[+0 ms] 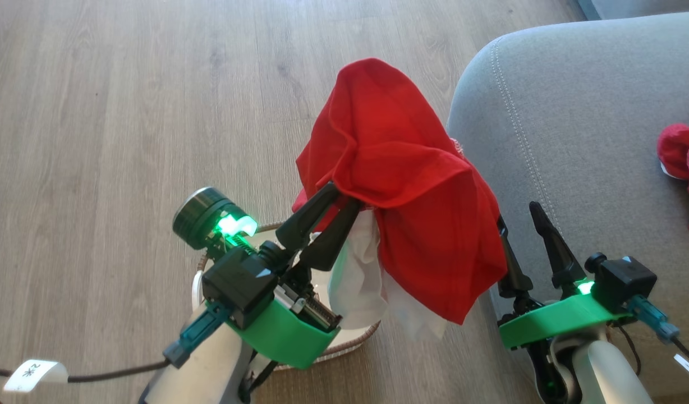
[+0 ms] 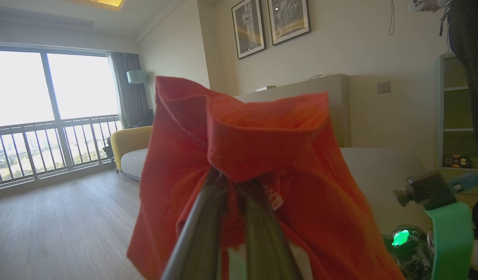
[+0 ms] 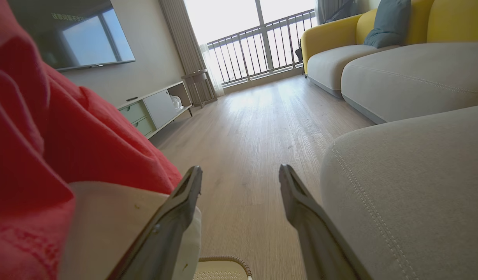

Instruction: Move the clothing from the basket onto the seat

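A red piece of clothing [image 1: 400,168] with a white part [image 1: 356,280] hanging under it is held in the air, my left gripper [image 1: 344,196] shut on a fold of it. In the left wrist view the red fabric [image 2: 262,136] bunches over that gripper [image 2: 231,182]. The cream basket [image 1: 356,342] sits on the floor below my left wrist, mostly covered. The grey seat [image 1: 574,112] is to the right, and a second red garment [image 1: 681,157] lies on it. My right gripper [image 1: 518,224] stands open and holds nothing beside the seat's corner, with the hanging clothing [image 3: 48,136] to its left [image 3: 239,171].
Wood floor [image 1: 125,112] spreads to the left and ahead. A labelled cable [image 1: 36,375] trails at the lower left. Further off are a yellow and grey sofa [image 3: 332,58] and a TV cabinet [image 3: 153,111]. A person [image 2: 468,58] stands by a shelf.
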Tool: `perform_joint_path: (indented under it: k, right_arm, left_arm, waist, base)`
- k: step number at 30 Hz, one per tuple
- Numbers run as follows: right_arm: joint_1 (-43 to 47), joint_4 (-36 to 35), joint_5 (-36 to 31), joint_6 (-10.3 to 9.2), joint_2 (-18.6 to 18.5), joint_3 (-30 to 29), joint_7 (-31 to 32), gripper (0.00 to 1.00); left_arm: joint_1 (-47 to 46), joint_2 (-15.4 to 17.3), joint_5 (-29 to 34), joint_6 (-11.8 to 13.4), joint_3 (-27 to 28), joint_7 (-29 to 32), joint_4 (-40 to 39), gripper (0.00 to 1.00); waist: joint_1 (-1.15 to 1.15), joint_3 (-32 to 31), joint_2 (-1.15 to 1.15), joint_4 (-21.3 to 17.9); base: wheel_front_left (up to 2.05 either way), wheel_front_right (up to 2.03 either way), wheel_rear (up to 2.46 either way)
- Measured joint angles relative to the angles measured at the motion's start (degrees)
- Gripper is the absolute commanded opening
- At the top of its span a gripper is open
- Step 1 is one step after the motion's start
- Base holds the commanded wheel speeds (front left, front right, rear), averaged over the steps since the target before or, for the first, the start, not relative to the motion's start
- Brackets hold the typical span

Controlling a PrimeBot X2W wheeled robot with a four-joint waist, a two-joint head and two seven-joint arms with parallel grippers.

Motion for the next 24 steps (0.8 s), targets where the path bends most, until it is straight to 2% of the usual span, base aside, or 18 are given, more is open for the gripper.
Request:
perform_joint_path:
  k: [6, 12, 16, 24]
  right_arm:
    - [-0.01, 0.09, -0.07, 0.00, 0.00, 0.00, 0.00, 1.00]
    - [-0.32, -0.25, -7.46, 0.00, 0.00, -0.10, 0.00, 1.00]
    - [-0.88, -0.62, -13.32, 0.00, -0.19, 2.30, 0.00, 1.00]
    - [-5.12, -3.90, -14.81, 0.00, -6.17, 13.84, 0.00, 1.00]
  left_arm:
    - [0.00, 0.01, -0.27, 0.00, -0.01, 0.00, 0.20, 0.00]
    - [0.00, 0.15, -0.56, 0.00, -0.16, 0.00, 0.16, 0.00]
    - [-0.01, 0.31, -0.57, 0.00, -0.40, 0.00, 0.16, 0.00]
    - [-0.08, 0.40, -1.10, 0.00, -1.72, 0.00, 0.13, 0.00]
  waist:
    - [0.00, 0.16, 0.00, -0.06]
    - [0.00, 0.52, 0.00, -0.15]
    - [0.00, 0.68, 0.00, -0.20]
    - [0.00, 0.91, 0.00, 0.48]
  base:
    - [0.00, 0.00, 0.00]
    - [0.00, 0.00, 0.00]
    - [0.00, 0.00, 0.00]
    - [0.00, 0.00, 0.00]
